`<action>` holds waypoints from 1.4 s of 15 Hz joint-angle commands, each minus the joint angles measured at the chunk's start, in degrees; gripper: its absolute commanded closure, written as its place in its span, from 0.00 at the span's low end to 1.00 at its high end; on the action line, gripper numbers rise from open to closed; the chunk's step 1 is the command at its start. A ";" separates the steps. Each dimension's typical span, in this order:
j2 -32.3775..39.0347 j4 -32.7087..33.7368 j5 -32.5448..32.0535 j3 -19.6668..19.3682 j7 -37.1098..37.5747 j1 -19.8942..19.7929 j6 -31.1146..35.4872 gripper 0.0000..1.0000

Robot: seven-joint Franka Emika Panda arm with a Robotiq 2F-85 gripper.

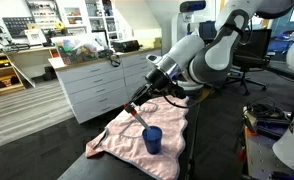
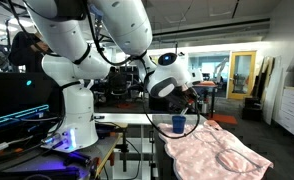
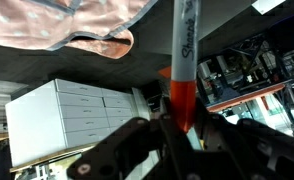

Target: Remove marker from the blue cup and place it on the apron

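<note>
the end effector [image 3: 183,122] is pressed together on the marker [image 3: 184,45], pinching it by its red end, with the grey printed barrel sticking out beyond the fingers in the wrist view. in an exterior view the marker [image 1: 139,117] slants down to the right toward the blue cup [image 1: 152,140]. its low tip sits at or just above the rim, and i cannot tell whether it is clear of the cup. the cup stands upright on the near part of the apron [image 1: 122,140], which lies wrinkled over the dark counter [image 1: 209,135].

the main risk, as i judge it, is moving sideways too soon. if the tip is inside the rim, it would catch the wall and tip the cup, which has only soft folded cloth under it. the grip is also near one end of a slender stick, so the marker could pivot or slip. once released on the wrinkles, it could roll off the cloth toward the counter edge.
</note>
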 commanded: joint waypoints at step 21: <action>-18.62 8.76 20.84 -2.72 0.98 4.13 -20.39 0.93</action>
